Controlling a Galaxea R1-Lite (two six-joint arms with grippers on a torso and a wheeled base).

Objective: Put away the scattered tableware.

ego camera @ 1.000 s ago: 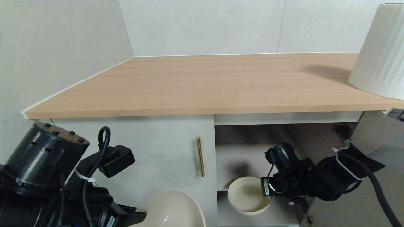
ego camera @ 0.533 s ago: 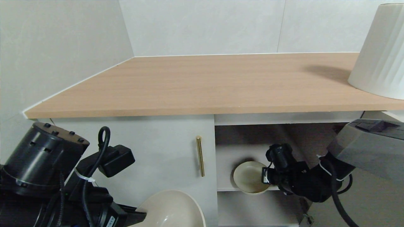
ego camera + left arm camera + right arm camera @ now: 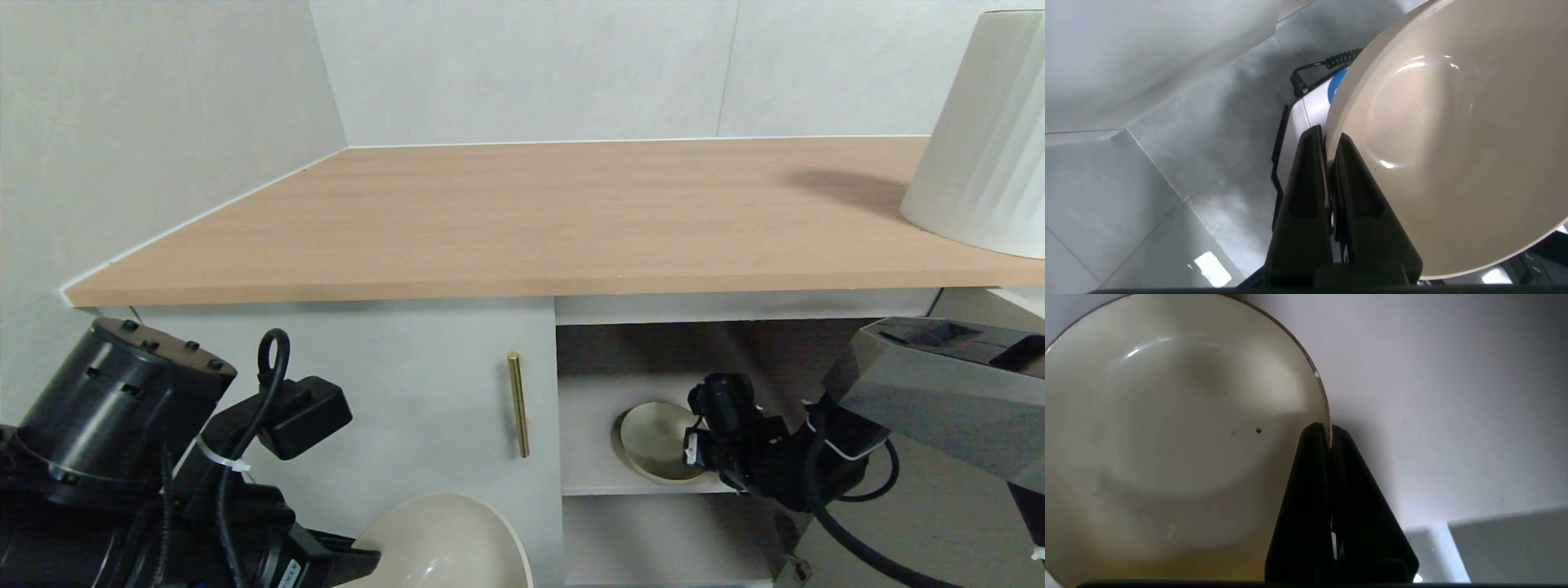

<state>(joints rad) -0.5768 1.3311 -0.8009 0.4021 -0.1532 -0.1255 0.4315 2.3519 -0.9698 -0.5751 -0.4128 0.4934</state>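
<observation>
While nipped at rim by right gripper (image 3: 1328,445), tilted, at shelf (image 3: 596,488) inside open cabinet (image 3: 735,307): small bowl (image 3: 653,441); nipped likewise by left gripper (image 3: 1328,145), low before shut door (image 3: 367,392): big bowl (image 3: 1454,139)

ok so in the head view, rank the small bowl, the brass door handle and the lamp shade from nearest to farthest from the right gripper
1. small bowl: its rim is clamped in the right gripper, inside the open cupboard.
2. brass door handle: on the closed door, to the gripper's left.
3. lamp shade: up on the counter, far right.
</observation>
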